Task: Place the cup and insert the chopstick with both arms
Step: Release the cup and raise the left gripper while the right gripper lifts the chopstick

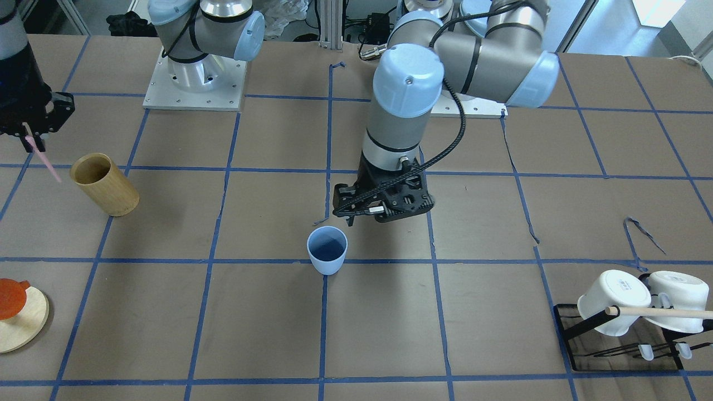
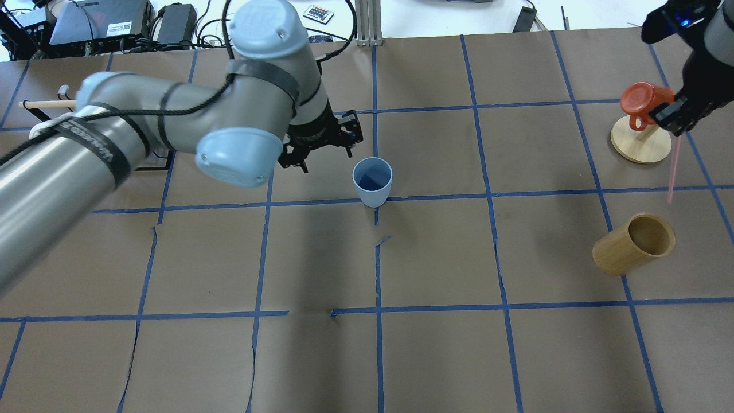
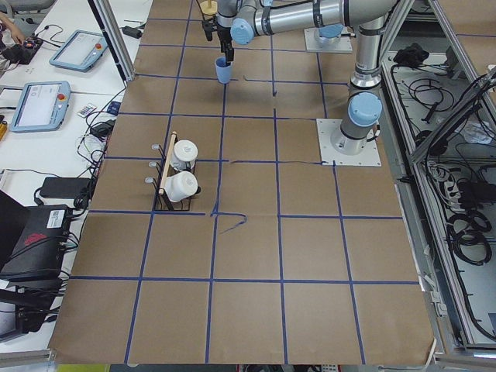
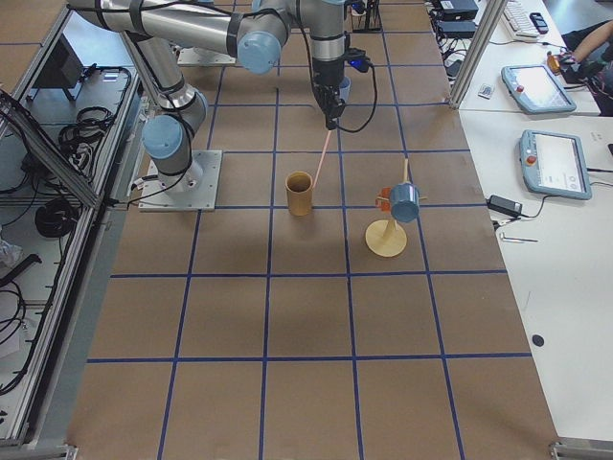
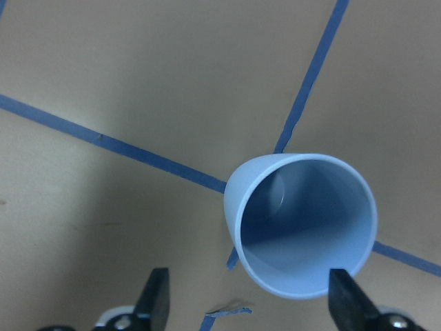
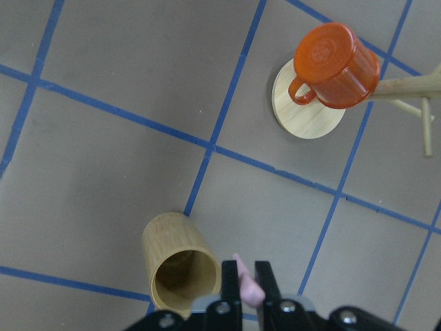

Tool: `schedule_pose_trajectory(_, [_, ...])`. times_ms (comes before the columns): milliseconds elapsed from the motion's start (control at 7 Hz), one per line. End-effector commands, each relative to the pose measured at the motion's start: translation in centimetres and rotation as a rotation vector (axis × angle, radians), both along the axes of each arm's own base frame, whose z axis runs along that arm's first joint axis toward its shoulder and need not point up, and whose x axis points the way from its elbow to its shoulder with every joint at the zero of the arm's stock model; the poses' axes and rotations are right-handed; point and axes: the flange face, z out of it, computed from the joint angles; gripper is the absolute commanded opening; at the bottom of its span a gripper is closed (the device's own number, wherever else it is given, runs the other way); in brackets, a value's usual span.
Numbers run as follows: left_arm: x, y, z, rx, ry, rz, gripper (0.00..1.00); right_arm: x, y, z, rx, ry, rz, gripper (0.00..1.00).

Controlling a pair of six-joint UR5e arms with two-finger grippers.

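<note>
- The cup (image 1: 327, 249) is seen standing upright, mouth up and with nothing in it, on a crossing of blue tape lines near the middle of the table (image 1: 267, 328)
- The left gripper (image 2: 325, 158) is held higher than the cup, off toward the black rack's side of it; its fingers are spread wide and nothing is gripped between them
- In the overhead view a clear gap is seen between the left gripper and the cup
- The chopstick (image 2: 674, 169) is clamped at its upper end between the closed-in fingers of the right gripper (image 6: 248, 276) and hangs point-down, well apart from the cup
- A tan wooden cylinder (image 2: 633, 244) is placed near the hanging chopstick, open end up
- An orange mug (image 2: 645, 103) is hung on a wooden stand (image 2: 639, 146) just beyond the right gripper
- Two white mugs (image 1: 613, 301) are held on a black rack (image 1: 574, 326) at the left-arm end of the table, with a light wooden rod (image 1: 663, 313) laid across it
- A small label is carried on one white mug, and print is seen on a black strap (image 2: 86, 137) around the left arm; neither can be read
</note>
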Motion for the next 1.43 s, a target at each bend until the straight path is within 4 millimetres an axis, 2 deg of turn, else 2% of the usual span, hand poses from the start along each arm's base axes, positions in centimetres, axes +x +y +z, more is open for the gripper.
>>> schedule_pose_trajectory(0, [9.5, -0.5, 6.3, 0.04, -0.062, -0.173, 0.88, 1.7, -1.4, 2.3, -0.115, -0.16, 0.045, 0.01])
schedule_pose_trajectory(143, [11.7, 0.5, 8.7, 0.013, -0.074, -0.247, 0.88, 2.7, -2.6, 1.9, -0.171, -0.256, 0.07, 0.01])
schedule_pose_trajectory(286, [13.6, 1.4, 10.3, 0.008, -0.111, -0.299, 0.88, 4.5, -3.6, 1.8, -0.22, -0.348, 0.069, 0.01])
schedule_pose_trajectory(571, [13.4, 3.4, 9.5, 0.041, -0.097, -0.305, 0.89, 12.4, -4.4, 1.7, -0.304, -0.405, 0.052, 0.0])
schedule_pose_trajectory(857, [14.0, 3.3, 10.3, 0.003, -0.097, -0.289, 0.97, 21.3, -3.3, 1.0, -0.324, -0.488, 0.032, 0.01])
schedule_pose_trajectory(1143, [13.5, 3.4, 10.3, 0.0, -0.094, -0.277, 1.0, 27.5, -1.9, -1.2, -0.273, -0.524, -0.024, 0.03])
schedule_pose_trajectory(1286, [13.8, 3.4, 10.3, 0.002, -0.096, -0.271, 1.0, 29.5, -1.5, -1.7, -0.296, -0.506, -0.023, 0.04])
